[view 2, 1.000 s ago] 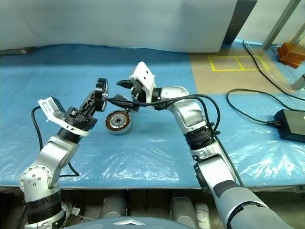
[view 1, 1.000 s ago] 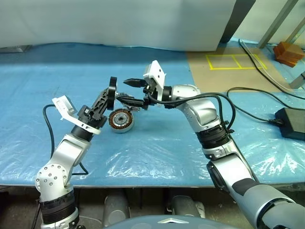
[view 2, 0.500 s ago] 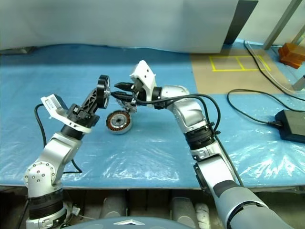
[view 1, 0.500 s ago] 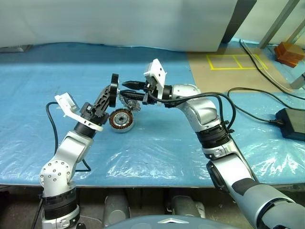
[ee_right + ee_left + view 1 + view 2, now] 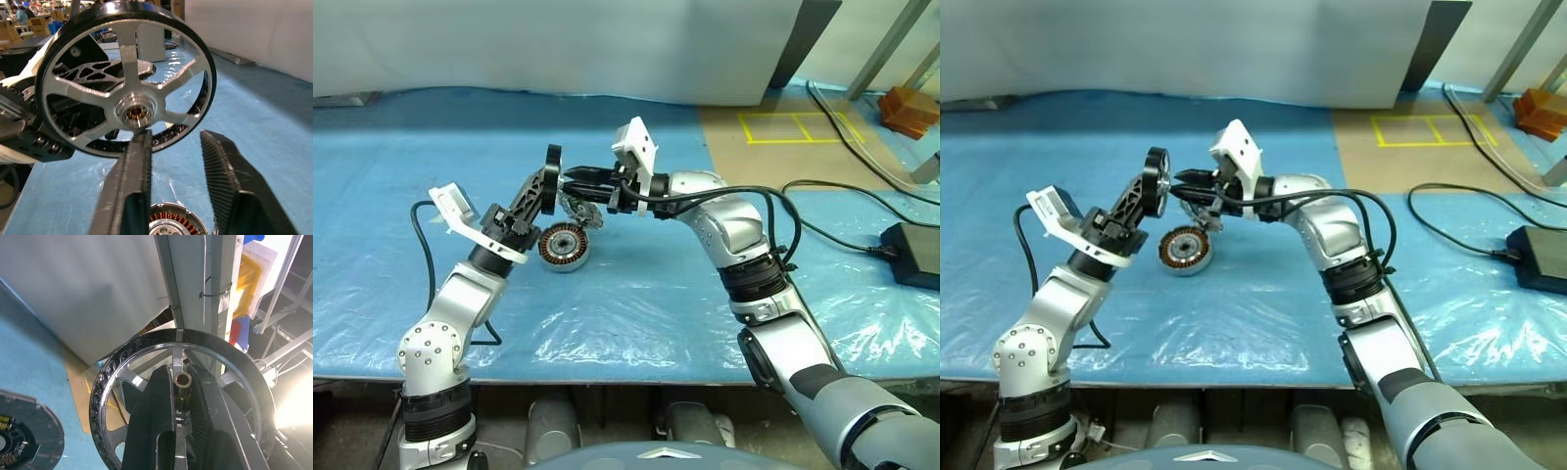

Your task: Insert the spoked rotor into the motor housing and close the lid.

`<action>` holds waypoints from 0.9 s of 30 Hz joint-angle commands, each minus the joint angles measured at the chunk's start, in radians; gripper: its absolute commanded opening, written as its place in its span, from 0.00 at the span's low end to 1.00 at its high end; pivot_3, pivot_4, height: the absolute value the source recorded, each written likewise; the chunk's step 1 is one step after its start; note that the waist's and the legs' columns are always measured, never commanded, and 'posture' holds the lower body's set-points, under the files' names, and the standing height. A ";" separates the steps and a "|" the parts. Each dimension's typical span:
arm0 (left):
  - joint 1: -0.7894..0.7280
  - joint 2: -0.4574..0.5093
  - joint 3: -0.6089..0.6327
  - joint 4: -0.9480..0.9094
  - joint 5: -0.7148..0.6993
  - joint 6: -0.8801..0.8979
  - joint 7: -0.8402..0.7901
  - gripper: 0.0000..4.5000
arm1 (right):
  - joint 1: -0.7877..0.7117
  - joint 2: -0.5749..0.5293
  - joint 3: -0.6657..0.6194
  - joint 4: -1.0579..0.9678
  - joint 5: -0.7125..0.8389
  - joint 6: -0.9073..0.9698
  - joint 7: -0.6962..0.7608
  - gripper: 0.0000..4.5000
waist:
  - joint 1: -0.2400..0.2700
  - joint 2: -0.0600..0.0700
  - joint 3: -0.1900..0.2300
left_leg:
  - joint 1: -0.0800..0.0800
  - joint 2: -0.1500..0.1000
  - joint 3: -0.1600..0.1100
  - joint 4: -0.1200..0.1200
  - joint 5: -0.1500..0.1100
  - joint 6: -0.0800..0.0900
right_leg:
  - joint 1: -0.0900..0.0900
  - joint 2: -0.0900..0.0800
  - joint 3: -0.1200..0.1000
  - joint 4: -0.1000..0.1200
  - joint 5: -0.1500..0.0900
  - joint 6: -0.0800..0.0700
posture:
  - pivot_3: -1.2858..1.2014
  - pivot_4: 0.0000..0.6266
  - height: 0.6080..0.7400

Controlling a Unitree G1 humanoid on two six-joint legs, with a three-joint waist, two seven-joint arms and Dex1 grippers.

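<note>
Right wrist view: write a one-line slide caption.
Open right gripper facing the silvery spoked rotor held in the left gripper, above the copper-wound grey motor housing.

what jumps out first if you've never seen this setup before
The spoked rotor stands out first: the left hand holds it up on edge above the blue-covered table. The right hand reaches in sideways towards it, fingers apart, one finger just in front of the hub. Below them, the motor housing sits on the table, copper windings showing.
</note>
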 commanded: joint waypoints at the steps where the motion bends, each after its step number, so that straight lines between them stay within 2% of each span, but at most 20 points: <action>1: -0.002 -0.001 -0.012 -0.043 -0.008 -0.011 -0.002 0.02 | -0.027 -0.008 -0.012 -0.079 0.056 0.043 0.025 0.65 | 0.000 0.000 0.000 | 0.000 0.000 0.000 0.000 0.000 0.000 | 0.000 0.000 0.000 0.000 0.000 0.000 | 0.52 0.24 1.00; 2: -0.002 -0.003 -0.015 -0.044 -0.008 -0.012 -0.001 0.02 | -0.025 -0.012 -0.003 -0.084 0.051 0.043 0.026 0.71 | 0.001 0.000 0.000 | 0.000 0.000 0.000 0.000 0.000 0.000 | 0.000 0.000 0.000 0.000 0.000 0.000 | 0.52 0.24 1.00; 17: -0.008 -0.084 -0.090 -0.057 0.031 -0.057 0.008 0.02 | -0.064 0.038 -0.009 -0.049 0.037 0.011 -0.018 0.71 | 0.001 0.000 0.000 | 0.000 0.000 0.000 0.001 0.000 0.000 | 0.000 0.000 0.000 0.000 0.000 0.000 | 0.52 0.24 1.00; 23: 0.001 -0.075 -0.091 -0.058 0.026 -0.050 0.003 0.02 | -0.059 0.040 0.001 -0.043 0.025 -0.006 -0.022 0.71 | 0.001 0.000 0.000 | 0.000 0.000 0.000 0.001 0.000 0.000 | 0.000 0.000 0.000 0.000 0.000 0.000 | 0.52 0.24 1.00; 26: 0.001 -0.066 -0.089 -0.051 0.027 -0.047 0.000 0.02 | -0.055 0.042 0.000 -0.046 0.027 -0.011 -0.022 0.59 | 0.001 0.000 0.000 | 0.000 0.000 0.000 0.001 0.000 0.000 | 0.000 0.000 0.000 0.000 0.000 0.000 | 0.52 0.24 1.00; 27: 0.001 -0.063 -0.089 -0.049 0.027 -0.046 -0.001 0.02 | -0.054 0.043 0.001 -0.046 0.027 -0.013 -0.022 0.52 | 0.001 0.000 0.000 | 0.000 0.000 0.000 0.001 0.000 0.000 | 0.000 0.000 0.000 0.000 0.000 0.000 | 0.52 0.24 1.00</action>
